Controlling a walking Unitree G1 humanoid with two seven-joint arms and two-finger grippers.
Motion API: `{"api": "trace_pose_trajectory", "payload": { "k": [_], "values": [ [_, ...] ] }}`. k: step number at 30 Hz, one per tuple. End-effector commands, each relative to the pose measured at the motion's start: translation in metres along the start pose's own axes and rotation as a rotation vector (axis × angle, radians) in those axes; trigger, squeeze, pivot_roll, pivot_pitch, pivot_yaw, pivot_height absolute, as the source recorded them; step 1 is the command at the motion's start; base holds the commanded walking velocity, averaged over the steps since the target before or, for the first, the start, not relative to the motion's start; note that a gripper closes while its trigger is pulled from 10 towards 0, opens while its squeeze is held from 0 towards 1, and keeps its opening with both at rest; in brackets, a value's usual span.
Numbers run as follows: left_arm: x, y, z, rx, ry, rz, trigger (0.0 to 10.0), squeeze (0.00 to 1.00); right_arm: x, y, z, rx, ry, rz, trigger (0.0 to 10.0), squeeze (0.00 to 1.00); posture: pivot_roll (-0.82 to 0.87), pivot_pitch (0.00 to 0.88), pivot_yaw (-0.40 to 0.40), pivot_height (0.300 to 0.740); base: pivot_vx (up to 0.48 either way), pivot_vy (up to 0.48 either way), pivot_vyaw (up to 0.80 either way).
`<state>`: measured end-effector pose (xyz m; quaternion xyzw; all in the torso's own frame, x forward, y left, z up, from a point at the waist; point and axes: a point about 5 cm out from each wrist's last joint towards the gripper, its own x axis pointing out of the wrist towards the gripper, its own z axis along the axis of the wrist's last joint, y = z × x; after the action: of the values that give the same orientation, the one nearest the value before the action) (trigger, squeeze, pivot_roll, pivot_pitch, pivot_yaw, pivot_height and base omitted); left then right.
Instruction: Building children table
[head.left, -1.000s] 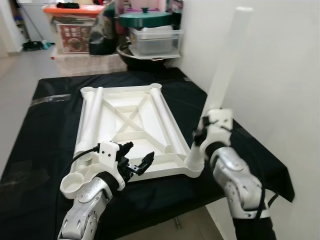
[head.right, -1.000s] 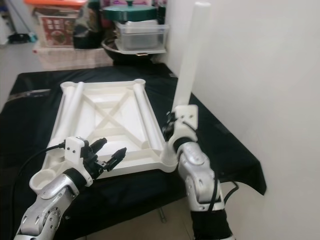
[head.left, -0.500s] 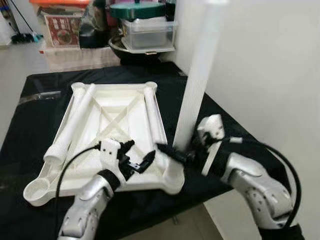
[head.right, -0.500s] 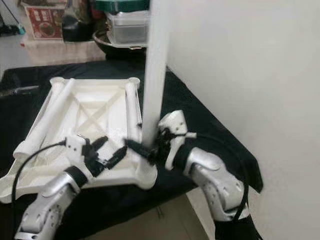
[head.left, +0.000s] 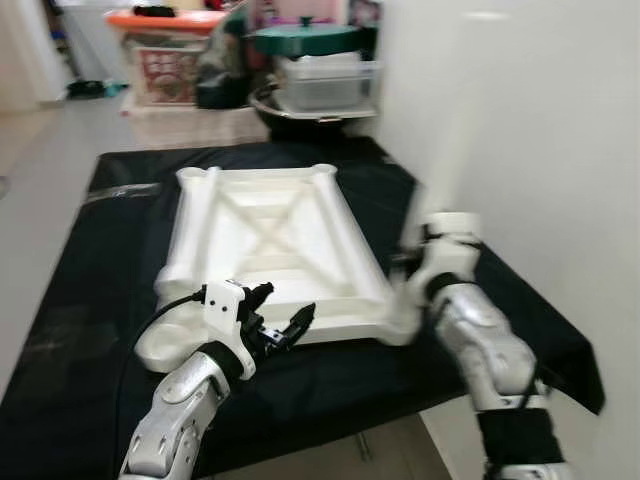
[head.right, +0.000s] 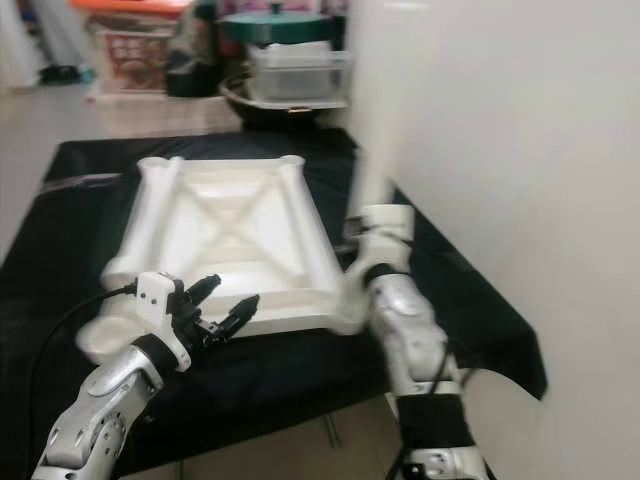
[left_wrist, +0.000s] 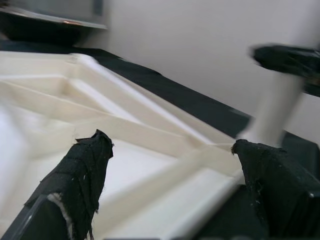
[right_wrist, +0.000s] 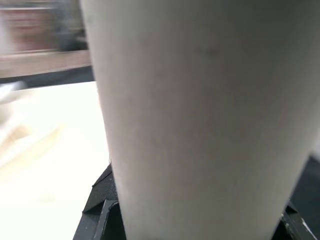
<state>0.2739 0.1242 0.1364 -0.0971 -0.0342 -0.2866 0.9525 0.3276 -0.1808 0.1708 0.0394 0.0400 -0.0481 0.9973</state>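
White tabletop (head.left: 270, 240) on black cloth (head.left: 90, 300), storage bins (head.left: 320, 80) behind

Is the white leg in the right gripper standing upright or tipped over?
Upright. The white leg rises vertically from the near right corner of the upturned tabletop, with the right gripper at its lower end. Motion blur hides whether it is fully seated.

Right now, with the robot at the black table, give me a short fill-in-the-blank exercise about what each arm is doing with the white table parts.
1. The upside-down white tabletop lies on a table covered by a ____ cloth.
2. The right gripper holds a white table leg standing ____ at the tabletop's near right corner.
3. The left gripper hovers by the tabletop's near edge with its fingers ____.
4. Behind the table, a clear plastic box carries a ____ lid.

Missing words: black; upright; open; green
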Motion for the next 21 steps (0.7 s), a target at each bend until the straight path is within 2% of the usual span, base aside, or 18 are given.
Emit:
{"api": "trace_pose_trajectory", "payload": {
  "k": [1,2,4,7,8,9,10,11,12,13,15,16,18,19,20,21],
  "values": [
    [0.001,-0.002,-0.003,-0.008,0.015,-0.013,10.0,0.00,-0.007,-0.010,-0.043,-0.001,0.227,-0.061,0.0,0.00,0.03,0.000,-0.088,0.740,0.000,0.000,0.00],
    [0.001,-0.002,-0.004,-0.009,0.015,-0.013,10.0,0.00,-0.014,0.009,-0.038,-0.044,0.197,0.035,10.0,0.00,0.03,0.000,-0.084,0.740,0.000,0.000,0.00],
    [0.002,-0.001,-0.004,-0.010,0.015,-0.013,10.0,0.00,-0.016,0.024,-0.031,-0.032,0.129,0.126,10.0,0.00,0.03,0.000,-0.084,0.740,0.000,0.000,0.00],
    [0.002,-0.001,-0.004,-0.010,0.015,-0.013,10.0,0.00,-0.017,0.030,-0.028,0.000,0.104,0.170,10.0,0.00,0.03,0.000,-0.085,0.740,0.000,0.000,0.00],
    [0.003,-0.001,-0.004,-0.009,0.015,-0.014,10.0,0.00,-0.018,0.038,-0.024,0.032,0.076,0.240,10.0,1.00,0.03,0.000,-0.085,0.740,0.000,0.000,0.00],
    [0.003,-0.001,-0.004,-0.009,0.014,-0.013,10.0,0.00,-0.017,0.042,-0.020,0.052,0.058,0.286,10.0,1.00,0.03,0.000,-0.085,0.740,0.000,0.000,0.00],
    [0.003,-0.001,-0.004,-0.008,0.013,-0.012,10.0,0.00,-0.016,0.050,-0.007,0.098,0.015,0.412,10.0,0.26,0.03,0.000,-0.088,0.740,0.000,0.000,0.00],
    [0.003,-0.001,-0.003,-0.008,0.012,-0.012,10.0,0.00,-0.016,0.052,0.000,0.102,-0.010,0.476,10.0,0.00,0.03,0.000,-0.089,0.740,0.000,0.000,0.00],
    [0.003,-0.001,-0.003,-0.008,0.012,-0.012,10.0,0.00,-0.016,0.052,0.000,0.102,-0.010,0.476,10.0,0.00,0.03,0.000,-0.089,0.740,0.000,0.000,0.00],
    [0.003,0.000,-0.003,-0.008,0.012,-0.011,10.0,0.00,-0.017,0.054,0.005,0.102,-0.027,0.517,10.0,0.00,0.03,0.000,-0.089,0.740,0.000,0.000,0.00],
    [0.003,0.000,-0.003,-0.008,0.010,-0.011,10.0,0.00,-0.027,0.060,0.018,0.107,-0.077,0.677,10.0,0.00,0.03,0.000,-0.090,0.740,0.000,0.000,0.00],
    [0.003,0.000,-0.003,-0.008,0.010,-0.011,10.0,0.00,-0.027,0.060,0.018,0.107,-0.077,0.677,10.0,0.00,0.03,0.000,-0.090,0.740,0.000,0.000,0.00],
    [0.003,-0.001,-0.003,-0.009,0.008,-0.010,10.0,0.00,-0.045,0.070,0.027,0.108,-0.108,0.907,10.0,0.00,0.04,0.000,-0.095,0.740,0.000,0.000,0.00],
    [0.003,-0.001,-0.003,-0.009,0.008,-0.010,10.0,0.00,-0.045,0.070,0.027,0.108,-0.108,0.907,10.0,0.00,0.04,0.000,-0.095,0.740,0.000,0.000,0.00],
    [0.003,-0.001,-0.003,-0.009,0.007,-0.010,10.0,0.00,-0.053,0.073,0.028,0.100,-0.113,0.991,10.0,0.00,0.04,0.000,-0.095,0.740,0.000,0.000,0.00],
    [0.003,-0.001,-0.003,-0.009,0.007,-0.010,10.0,0.00,-0.053,0.073,0.028,0.100,-0.113,0.991,10.0,0.00,0.04,0.000,-0.095,0.740,0.000,0.000,0.00]
  ]
}}
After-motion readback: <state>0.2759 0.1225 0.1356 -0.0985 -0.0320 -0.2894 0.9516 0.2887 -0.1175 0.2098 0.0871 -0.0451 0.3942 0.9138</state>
